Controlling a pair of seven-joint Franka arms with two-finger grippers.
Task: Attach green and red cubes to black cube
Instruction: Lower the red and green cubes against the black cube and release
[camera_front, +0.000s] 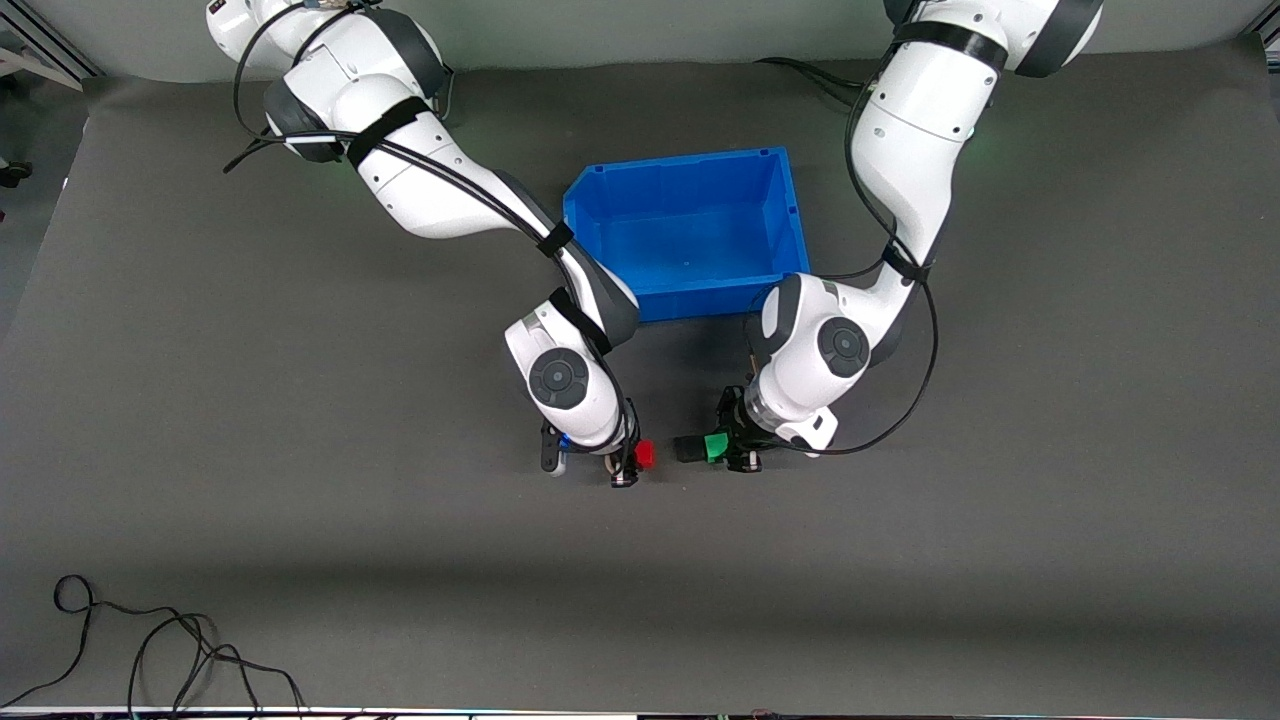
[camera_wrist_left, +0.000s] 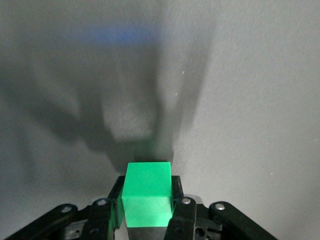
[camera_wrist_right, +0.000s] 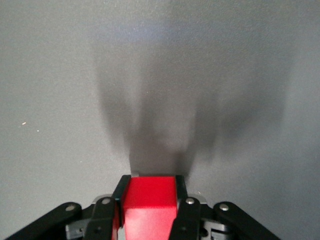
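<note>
Near the blue bin (camera_front: 690, 235) — each tool grips a cube.

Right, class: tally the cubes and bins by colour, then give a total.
Green cube: 1
Red cube: 1
Black cube: 1
Blue bin: 1
Total: 4
</note>
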